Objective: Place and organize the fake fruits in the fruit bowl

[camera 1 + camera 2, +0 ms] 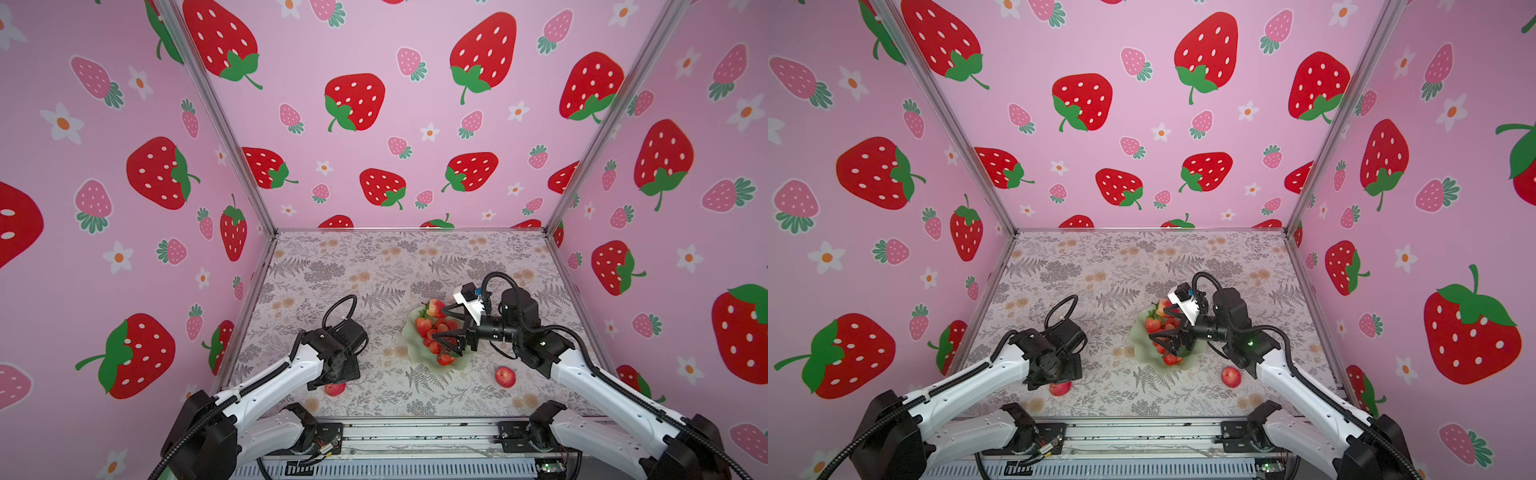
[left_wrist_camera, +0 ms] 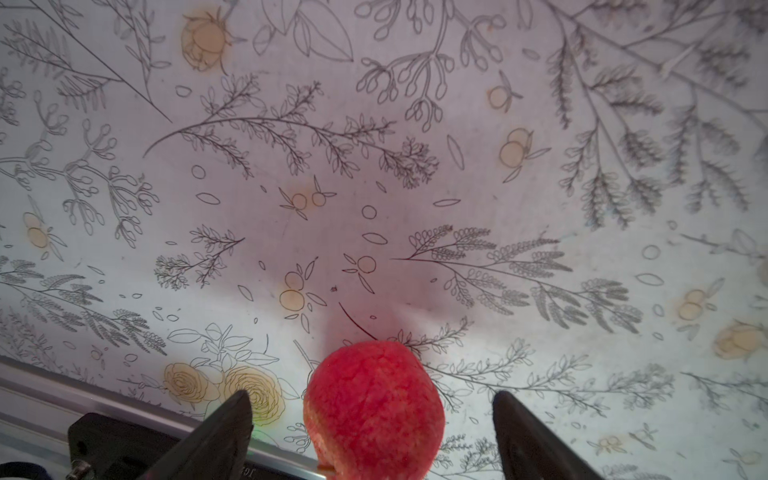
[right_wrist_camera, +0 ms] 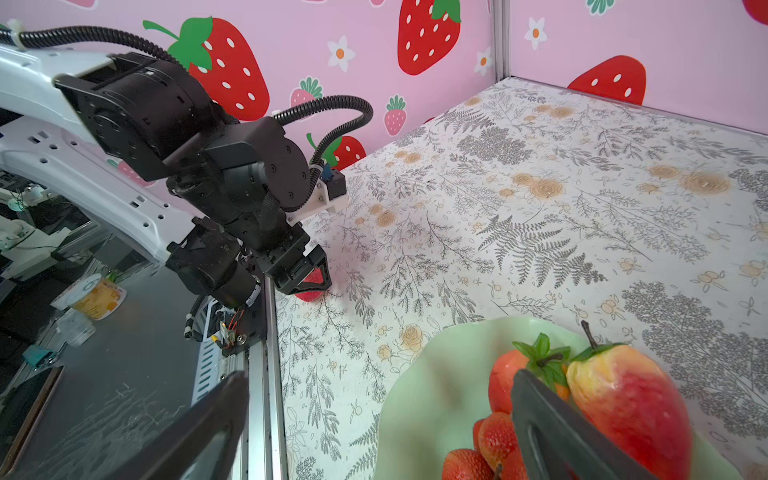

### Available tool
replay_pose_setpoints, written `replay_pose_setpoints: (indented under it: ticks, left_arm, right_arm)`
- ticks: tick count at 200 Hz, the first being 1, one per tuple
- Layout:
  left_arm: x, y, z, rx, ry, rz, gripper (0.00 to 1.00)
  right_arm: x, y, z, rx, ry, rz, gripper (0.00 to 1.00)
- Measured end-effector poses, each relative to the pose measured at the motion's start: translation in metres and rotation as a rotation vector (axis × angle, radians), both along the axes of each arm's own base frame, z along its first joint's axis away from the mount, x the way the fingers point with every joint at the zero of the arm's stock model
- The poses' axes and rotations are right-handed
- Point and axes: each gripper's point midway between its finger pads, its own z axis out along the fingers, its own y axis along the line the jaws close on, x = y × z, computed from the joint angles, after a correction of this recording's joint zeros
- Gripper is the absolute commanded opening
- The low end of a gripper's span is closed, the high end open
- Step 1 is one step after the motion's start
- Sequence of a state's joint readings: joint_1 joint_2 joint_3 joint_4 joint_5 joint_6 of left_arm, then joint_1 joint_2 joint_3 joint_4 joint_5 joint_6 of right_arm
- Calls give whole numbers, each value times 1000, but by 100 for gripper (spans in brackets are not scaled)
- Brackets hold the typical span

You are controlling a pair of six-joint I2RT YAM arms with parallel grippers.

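The pale green fruit bowl (image 1: 410, 338) (image 1: 1137, 337) (image 3: 436, 386) holds a red-and-yellow apple-like fruit (image 1: 435, 307) (image 3: 627, 407), strawberries (image 1: 424, 326) (image 3: 494, 440) and small red balls. My right gripper (image 1: 440, 322) (image 3: 379, 374) hovers over the bowl, open, with nothing between its fingers. One red apple-like fruit (image 2: 374, 411) (image 1: 335, 389) lies near the table's front edge. My left gripper (image 2: 370, 395) (image 3: 316, 282) stands open around it, with a gap on each side. Another red apple-like fruit (image 1: 505, 377) (image 1: 1231, 377) lies on the table, right of the bowl.
The floral table (image 1: 374, 266) is boxed in by pink strawberry-print walls at the left, back and right. An aluminium rail (image 1: 415, 432) runs along the front edge, close in front of the left gripper's fruit. The right arm's forearm (image 1: 544, 349) hangs beside the loose fruit on the right.
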State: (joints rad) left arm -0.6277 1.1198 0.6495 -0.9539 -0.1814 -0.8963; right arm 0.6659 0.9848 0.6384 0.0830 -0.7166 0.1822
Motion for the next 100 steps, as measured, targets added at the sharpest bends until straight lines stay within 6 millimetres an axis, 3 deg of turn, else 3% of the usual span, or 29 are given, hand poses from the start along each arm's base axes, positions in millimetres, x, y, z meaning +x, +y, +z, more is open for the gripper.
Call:
replay_pose_setpoints:
  ticks: [62, 100]
  left_arm:
    - [-6, 1, -17, -3, 41, 21, 81]
    - [-10, 0, -20, -23, 41, 32, 63]
  right_arm:
    - [1, 3, -6, -9, 20, 13, 100]
    - [2, 4, -6, -6, 17, 11, 100]
